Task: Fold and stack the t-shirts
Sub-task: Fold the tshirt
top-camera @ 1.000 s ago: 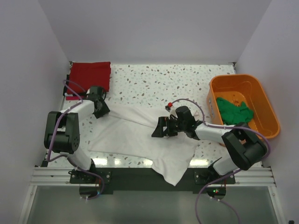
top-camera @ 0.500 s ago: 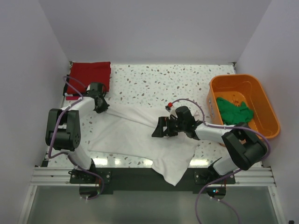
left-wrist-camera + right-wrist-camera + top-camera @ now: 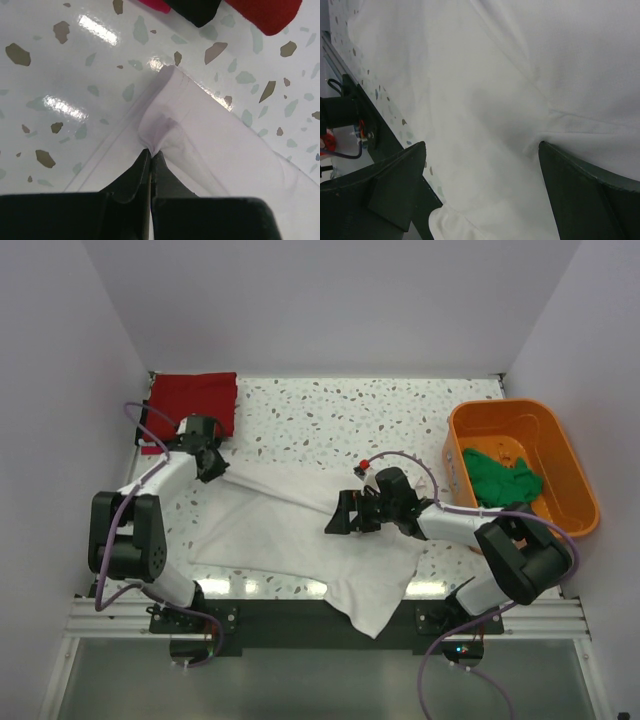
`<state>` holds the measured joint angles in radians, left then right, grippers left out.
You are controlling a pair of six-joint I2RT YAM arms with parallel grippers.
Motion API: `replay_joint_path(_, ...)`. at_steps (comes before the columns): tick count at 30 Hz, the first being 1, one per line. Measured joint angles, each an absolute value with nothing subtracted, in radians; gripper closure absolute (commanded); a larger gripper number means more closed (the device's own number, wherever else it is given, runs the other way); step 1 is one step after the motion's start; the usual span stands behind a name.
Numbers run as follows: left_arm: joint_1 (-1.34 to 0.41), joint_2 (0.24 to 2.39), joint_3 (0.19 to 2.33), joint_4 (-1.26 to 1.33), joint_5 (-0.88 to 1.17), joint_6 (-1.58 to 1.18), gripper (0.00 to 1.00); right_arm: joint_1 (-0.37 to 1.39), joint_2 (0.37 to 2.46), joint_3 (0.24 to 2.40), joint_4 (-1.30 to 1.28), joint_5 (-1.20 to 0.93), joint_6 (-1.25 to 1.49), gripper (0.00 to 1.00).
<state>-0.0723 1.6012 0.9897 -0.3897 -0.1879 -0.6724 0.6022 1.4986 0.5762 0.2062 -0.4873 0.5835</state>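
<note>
White soft cloth t-shirt (image 3: 290, 530): sleeve clenched in left gripper (image 3: 151, 153), lifted slightly, flattening underway; right gripper (image 3: 338, 517) splayed, unmoved.

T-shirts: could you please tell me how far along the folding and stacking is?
Done: the red shirt lies folded in the far-left corner. In hand: the white shirt is spread mid-table, left gripper shut on its edge, right gripper open over it. Left: the green shirt, crumpled in the tub, and stacking.
</note>
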Motion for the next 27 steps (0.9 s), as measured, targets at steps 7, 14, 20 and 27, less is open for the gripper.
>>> replay_joint_path(7, -0.072, 1.557, 0.967, -0.441, -0.215, -0.697, 1.0, 0.602, 1.499, 0.576, 0.205, -0.486, 0.583, 0.01)
replay_joint_path(14, -0.072, 1.557, 0.915, -0.491, -0.23, -0.714, 0.83, 0.602, 1.499, 0.576, 0.204, -0.485, 0.583, 0.01)
replay_joint_path(20, -0.072, 1.546, 0.905, -0.548, -0.259, -0.724, 0.31, 0.602, 1.498, 0.58, 0.192, -0.484, 0.579, 0.01)
replay_joint_path(27, -0.072, 1.379, 0.942, -0.629, -0.29, -0.731, 0.0, 0.602, 1.458, 0.597, 0.094, -0.463, 0.555, 0.01)
